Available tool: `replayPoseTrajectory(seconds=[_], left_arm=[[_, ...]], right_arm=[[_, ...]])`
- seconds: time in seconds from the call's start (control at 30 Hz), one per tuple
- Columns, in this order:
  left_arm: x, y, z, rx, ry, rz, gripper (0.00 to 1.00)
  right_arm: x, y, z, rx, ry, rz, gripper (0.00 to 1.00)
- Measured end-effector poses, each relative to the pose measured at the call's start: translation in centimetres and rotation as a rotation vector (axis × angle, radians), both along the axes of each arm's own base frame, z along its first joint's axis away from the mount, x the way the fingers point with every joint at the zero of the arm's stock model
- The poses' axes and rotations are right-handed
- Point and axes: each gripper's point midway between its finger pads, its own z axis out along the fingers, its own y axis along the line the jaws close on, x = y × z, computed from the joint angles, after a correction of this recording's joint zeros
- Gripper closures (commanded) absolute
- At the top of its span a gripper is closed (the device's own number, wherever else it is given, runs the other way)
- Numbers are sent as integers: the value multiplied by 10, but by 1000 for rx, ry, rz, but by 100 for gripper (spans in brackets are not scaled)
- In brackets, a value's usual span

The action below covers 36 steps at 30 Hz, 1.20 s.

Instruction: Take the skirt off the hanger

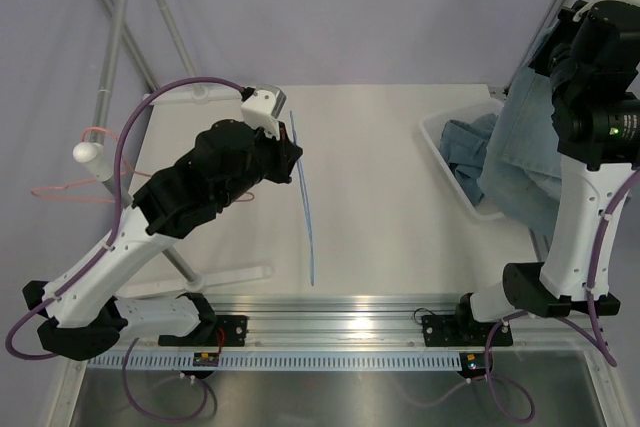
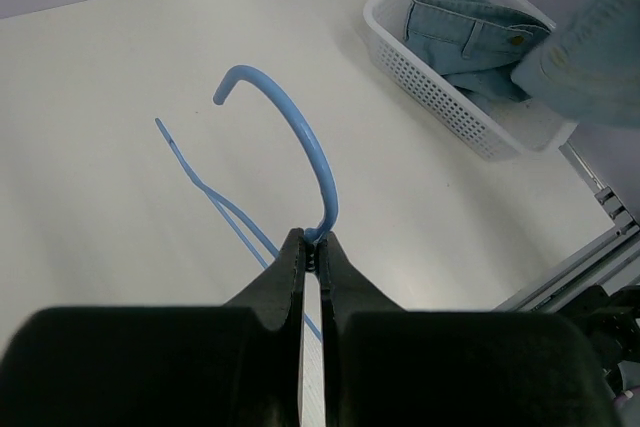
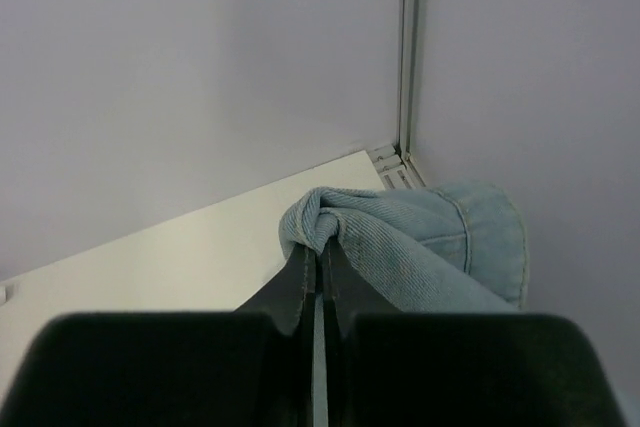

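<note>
My left gripper (image 2: 312, 239) is shut on the neck of a thin blue hanger (image 2: 305, 142), whose hook curves up and away from the jaws. Seen from above, the hanger (image 1: 305, 209) stands edge-on over the middle of the table, bare of cloth, beside the left arm's wrist. My right gripper (image 3: 320, 249) is shut on a bunched edge of the light-blue denim skirt (image 3: 440, 247). The skirt (image 1: 520, 152) hangs down from the raised right arm over the white basket (image 1: 436, 142) at the table's right edge, fully apart from the hanger.
The white mesh basket (image 2: 430, 87) holds other folded denim (image 2: 470, 37). A pink wire hanger (image 1: 75, 190) hangs on a stand off the table's left side. Slanted metal poles (image 1: 115, 37) rise at the back left. The aluminium rail (image 1: 330, 312) runs along the near edge.
</note>
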Motion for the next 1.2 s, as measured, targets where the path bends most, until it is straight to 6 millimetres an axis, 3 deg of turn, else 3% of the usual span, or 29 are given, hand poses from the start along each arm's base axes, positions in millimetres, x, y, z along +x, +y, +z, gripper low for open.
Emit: replayPoseTrajectory(seconds=[0.33,0.77,0.97,1.07,1.2], left_arm=[[2,-3,-4,10,8,0,100],[2,-3,-5,18,4,-2,100],[3,-3,-6,26,5,-4,100],[3,-3,-7,29,4,-4,100],[4,-3,-7,33,3,-6,100]], right_arm=[[7,-16,-9,25,23,-8,100],[19,-21,8,69,-37,16,100],[37,-31,10,103,-54,17,100],[50,-33,-8,125,-16,20,100],[61,-35,-54,152,85,14,100]])
